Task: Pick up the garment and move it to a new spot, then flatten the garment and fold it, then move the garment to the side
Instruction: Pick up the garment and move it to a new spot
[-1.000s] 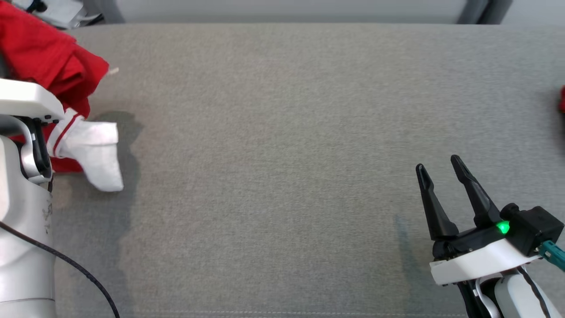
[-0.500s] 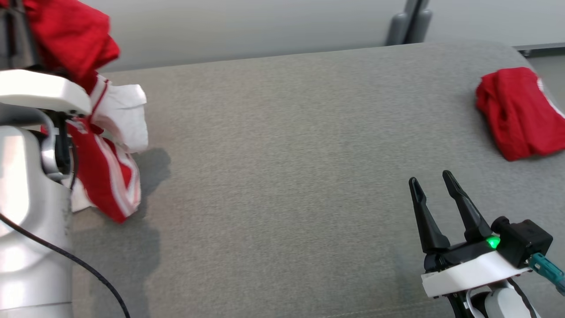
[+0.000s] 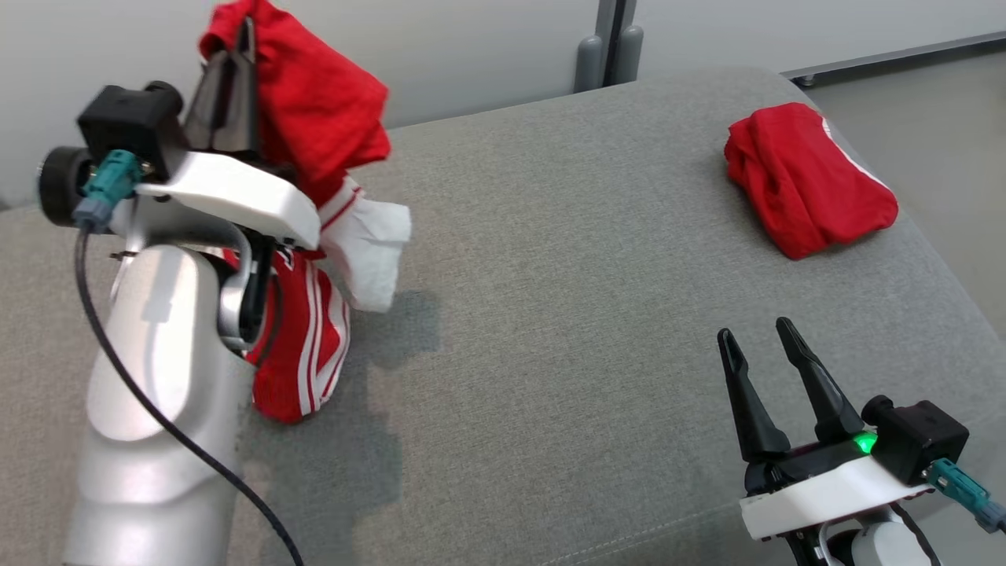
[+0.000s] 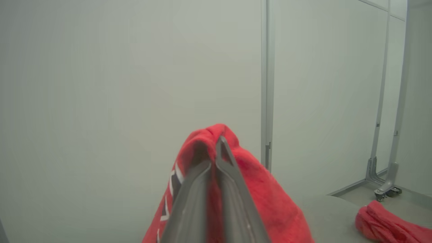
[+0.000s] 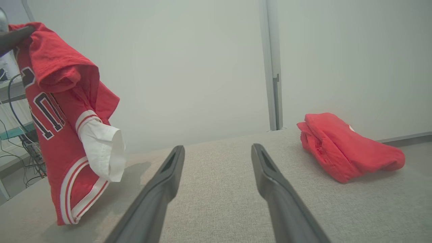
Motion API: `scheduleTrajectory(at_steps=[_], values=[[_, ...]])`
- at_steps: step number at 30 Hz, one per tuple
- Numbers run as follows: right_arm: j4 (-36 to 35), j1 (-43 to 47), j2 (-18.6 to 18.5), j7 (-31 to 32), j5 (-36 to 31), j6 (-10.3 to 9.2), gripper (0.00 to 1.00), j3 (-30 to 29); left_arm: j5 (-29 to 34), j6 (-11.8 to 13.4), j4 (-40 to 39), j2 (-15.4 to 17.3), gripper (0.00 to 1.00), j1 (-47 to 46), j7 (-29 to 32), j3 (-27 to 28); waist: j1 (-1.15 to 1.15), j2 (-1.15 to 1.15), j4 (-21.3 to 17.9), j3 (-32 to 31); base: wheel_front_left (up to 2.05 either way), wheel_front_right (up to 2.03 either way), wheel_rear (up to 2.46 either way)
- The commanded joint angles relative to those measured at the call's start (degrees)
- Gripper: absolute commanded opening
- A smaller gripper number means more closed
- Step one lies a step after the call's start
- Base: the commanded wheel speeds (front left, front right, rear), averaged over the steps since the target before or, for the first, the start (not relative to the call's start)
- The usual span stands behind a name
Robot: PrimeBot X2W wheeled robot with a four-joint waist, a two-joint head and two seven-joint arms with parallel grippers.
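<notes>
The left claw (image 3: 240, 47) is clamped on the red jersey (image 3: 314, 134), dangling it above the counter's (image 3: 550, 314) left end. The right claw (image 3: 753, 330) stands wide and empty over the counter's right front. Pickup looks done; setting down, flattening, folding and moving aside remain

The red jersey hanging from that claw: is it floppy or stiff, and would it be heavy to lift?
Probably very floppy: the red jersey droops in folds from one pinch by the left gripper, its white sleeve dangling. Likely light, since that one narrow grip carries it all. It may swing and bunch when moved.
</notes>
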Motion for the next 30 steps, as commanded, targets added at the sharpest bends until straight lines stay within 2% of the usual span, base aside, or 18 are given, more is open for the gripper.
scheduleTrajectory(at_steps=[1, 6, 11, 21, 22, 23, 24, 27, 30], values=[[-1.58, -0.42, -0.38, -0.59, 0.56, 0.24, 1.0, 0.91, -0.51, -0.63, -1.84, 0.95, 0.0, -0.41, 0.34, 0.26, 0.0, 0.0, -1.22, -0.28, 0.0, 0.0, 0.0], [-1.64, -0.39, -0.35, -0.59, 0.64, 0.24, 1.0, 1.07, -2.9, -2.08, -0.07, -1.71, 0.0, 1.06, -0.18, -4.36, 0.0, 0.0, -2.39, -0.09, 0.0, 0.0, 0.0], [-1.71, -0.41, 0.1, -0.59, 0.62, 0.24, 1.0, 1.73, -6.39, -1.85, 6.02, -2.52, 0.0, 3.08, -2.71, -9.74, 0.0, 0.0, -3.18, 0.54, 0.0, 0.0, 0.0], [-1.31, -1.29, 0.08, -0.59, 0.89, 0.24, 1.0, 2.75, -17.63, 2.65, 15.72, -2.59, 0.0, 3.24, -8.06, -25.07, 0.0, 0.0, -3.31, 1.39, 0.0, 0.0, 0.0], [-1.3, -1.35, 0.08, -0.59, 0.89, 0.24, 1.0, 2.74, -18.39, 2.98, 16.17, -2.59, 0.15, 2.98, -8.36, -26.05, 0.0, 0.0, -3.21, 1.42, 0.0, 0.0, 0.0], [-1.29, -1.39, 0.08, -0.59, 0.9, 0.24, 1.0, 2.69, -18.61, 3.21, 16.57, -2.59, 0.35, 2.61, -8.6, -27.05, 0.0, 0.0, -3.08, 1.45, 0.0, 0.0, 0.0], [-1.28, -1.42, 0.04, -0.59, 0.92, 0.24, 1.0, 2.72, -18.83, 3.53, 16.93, -2.59, 0.48, 2.28, -8.78, -27.72, 0.0, 0.0, -2.91, 1.46, 0.0, 0.0, 0.0], [-1.23, -1.16, -0.1, -0.59, 0.87, 0.24, 1.0, 2.58, -18.91, 4.54, 16.76, -2.59, 1.0, 1.23, -9.04, -28.14, 0.0, 0.0, -2.08, 1.16, 0.0, 0.0, 0.0], [-1.23, -0.89, -0.21, -0.59, 0.8, 0.24, 1.0, 2.54, -18.64, 4.79, 15.23, -2.59, 1.0, 1.16, -9.07, -27.14, 0.0, 0.0, -1.44, 0.79, 0.0, 0.0, 0.0]])
